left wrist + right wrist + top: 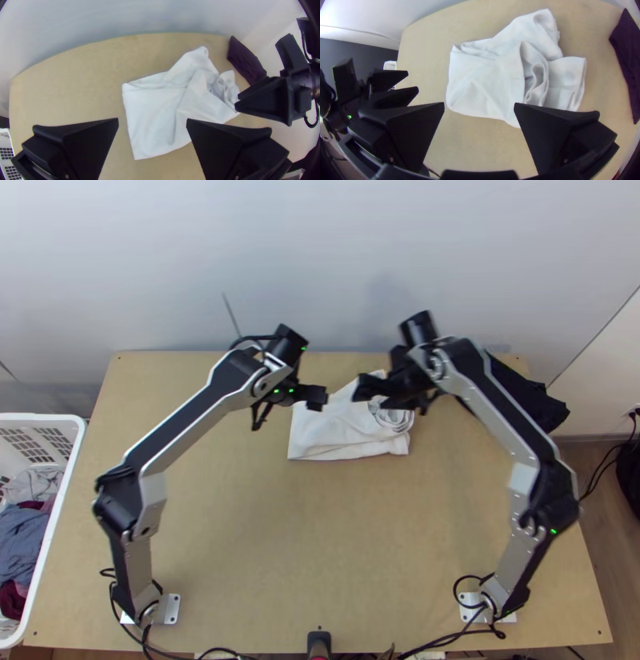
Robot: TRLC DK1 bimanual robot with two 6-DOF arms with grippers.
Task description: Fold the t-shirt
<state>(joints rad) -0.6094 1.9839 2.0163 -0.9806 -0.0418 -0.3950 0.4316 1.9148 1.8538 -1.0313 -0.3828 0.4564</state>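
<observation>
1. The light wooden table (320, 540) has pale base plates (172, 610) at its near left and near right corners, and black cables (448, 642) loop along its near edge.
2. The white t-shirt (336, 432) lies toward the table's far edge, around the middle of its width. Its left part is flat and layered, with a fairly straight side edge; its right part is rumpled into loose, curling folds.
3. The left gripper (322, 398) is beside the shirt's far left part in the top view, its fingers spread wide.
4. The right gripper (370, 392) is over the shirt's far right part, its fingers also wide apart.
5. A dark cloth (540, 404) lies at the far right corner, reaching past the table's side edge.
6. A white laundry basket (76, 448) stands just beside the left edge, with grey, blue and dark red clothes (24, 532) inside.
7. A pale wall (320, 260) rises behind the table. At the right are a brown wood floor (604, 532) and a wall socket (634, 412) with black cords.
</observation>
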